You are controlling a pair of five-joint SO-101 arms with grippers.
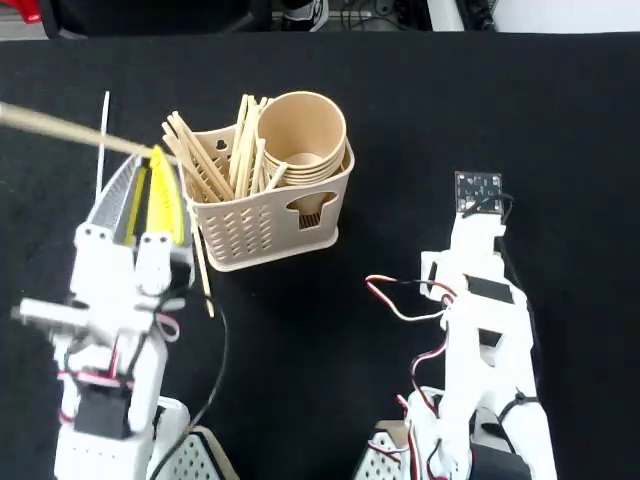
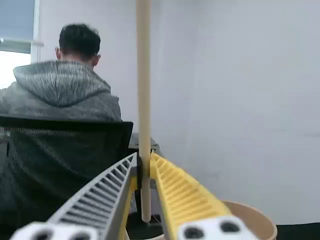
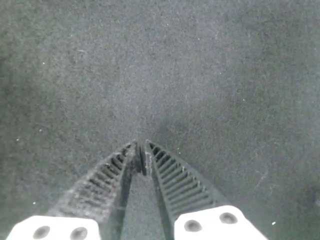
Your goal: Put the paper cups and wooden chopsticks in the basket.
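Now the left end effector [image 2: 144, 171] clamps a wooden chopstick [image 2: 143, 75] beside the basket [image 1: 262, 232]; the right end effector [image 3: 141, 155] is closed.

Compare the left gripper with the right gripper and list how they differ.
The left gripper is shut on a wooden chopstick; the right gripper is shut on nothing. The left gripper sits beside the basket and faces out towards the room; the right gripper faces down at the black table, away from the basket. Both have their jaws closed.
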